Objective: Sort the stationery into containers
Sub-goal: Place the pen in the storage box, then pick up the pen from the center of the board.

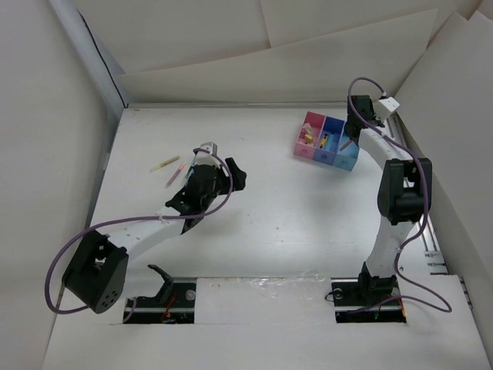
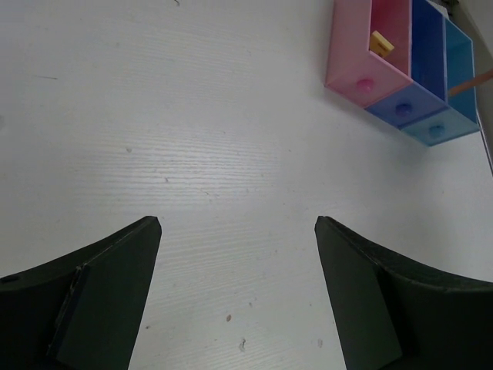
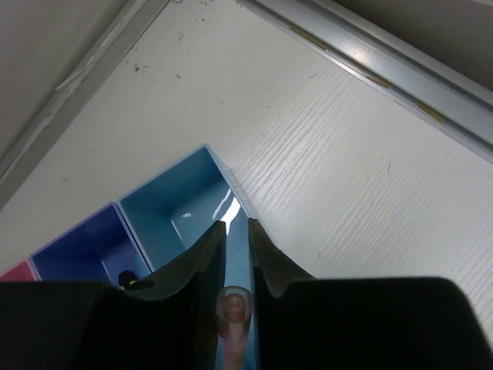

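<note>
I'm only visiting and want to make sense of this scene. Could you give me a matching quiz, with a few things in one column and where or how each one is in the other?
1. left gripper
2. right gripper
3. pink bin
4. yellow pen

A. holds a small yellow block
B. lies on the table, far left
C. open, above bare table
D. shut on a pinkish pen at the light-blue bin

Pairs: 1-C, 2-D, 3-A, 4-B
</note>
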You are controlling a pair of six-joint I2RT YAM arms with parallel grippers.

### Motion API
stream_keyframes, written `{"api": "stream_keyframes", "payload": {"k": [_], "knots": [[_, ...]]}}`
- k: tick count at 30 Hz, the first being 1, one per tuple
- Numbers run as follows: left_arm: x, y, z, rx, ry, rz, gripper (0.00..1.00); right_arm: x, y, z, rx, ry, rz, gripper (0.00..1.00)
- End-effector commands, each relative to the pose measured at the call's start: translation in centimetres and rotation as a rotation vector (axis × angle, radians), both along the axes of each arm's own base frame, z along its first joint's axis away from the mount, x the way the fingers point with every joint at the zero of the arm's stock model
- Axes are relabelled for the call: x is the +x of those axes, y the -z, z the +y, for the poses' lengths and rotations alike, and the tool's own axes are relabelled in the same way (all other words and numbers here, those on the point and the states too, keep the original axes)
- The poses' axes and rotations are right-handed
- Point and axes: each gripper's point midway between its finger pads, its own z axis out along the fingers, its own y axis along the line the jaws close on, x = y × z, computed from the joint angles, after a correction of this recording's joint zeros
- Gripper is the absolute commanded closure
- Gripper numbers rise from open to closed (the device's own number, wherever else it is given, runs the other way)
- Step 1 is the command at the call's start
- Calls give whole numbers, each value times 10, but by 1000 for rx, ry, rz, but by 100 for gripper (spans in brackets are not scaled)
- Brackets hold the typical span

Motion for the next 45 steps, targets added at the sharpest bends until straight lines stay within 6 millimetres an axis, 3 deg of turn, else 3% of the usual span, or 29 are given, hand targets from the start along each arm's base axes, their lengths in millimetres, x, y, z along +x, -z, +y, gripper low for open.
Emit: {"api": "stream_keyframes", "payload": {"k": [1, 4, 8, 12, 13, 15, 16, 17, 18, 19, 20, 21, 22, 23, 26, 27, 30, 34, 38, 43, 45], "knots": [[3, -18, 18, -9, -100, -34, 21, 8, -20, 3, -21, 5, -49, 75], [0, -13, 26, 19, -126, -15, 21, 12, -23, 6, -8, -10, -57, 56], [1, -7, 42, 57, -201, -1, 21, 16, -33, 11, 13, -36, -78, 41], [0, 0, 62, 106, -281, 21, 23, 15, -66, 24, 53, -79, -141, 37], [-1, 4, 65, 123, -290, 33, 25, 9, -67, 31, 61, -88, -144, 37], [1, -2, 70, 136, -319, 27, 26, -4, -100, 45, 97, -121, -224, 37], [0, 0, 71, 145, -319, 35, 26, -9, -109, 65, 126, -175, -250, 37], [-1, 1, 74, 153, -337, 46, 28, -26, -123, 76, 148, -208, -282, 37], [1, 0, 75, 157, -350, 54, 29, -32, -133, 91, 185, -244, -330, 45], [1, -1, 81, 177, -378, 53, 30, -41, -138, 127, 245, -359, -348, 52], [-3, 9, 87, 217, -391, 81, 30, -55, -122, 145, 278, -428, -321, 65], [-2, 5, 90, 218, -409, 81, 33, -68, -149, 164, 327, -506, -408, 80], [2, 6, 98, 220, -440, 98, 33, -79, -150, 188, 372, -604, -410, 98], [2, 9, 104, 229, -455, 109, 35, -94, -149, 214, 402, -668, -408, 100], [13, 15, 118, 151, -449, 165, 39, -133, -142, 246, 415, -739, -399, 100], [19, 16, 121, 125, -449, 168, 41, -142, -130, 248, 411, -745, -375, 100], [28, 25, 134, 154, -494, 187, 42, -167, -133, 258, 425, -795, -389, 97], [37, 37, 134, 207, -512, 255, 49, -187, -119, 264, 422, -838, -368, 95], [48, 38, 127, 217, -494, 288, 55, -195, -100, 266, 401, -858, -347, 86], [47, 48, 128, 263, -483, 327, 57, -202, -98, 265, 413, -875, -368, 66], [44, 57, 132, 305, -491, 356, 59, -204, -95, 268, 415, -884, -364, 65]]}}
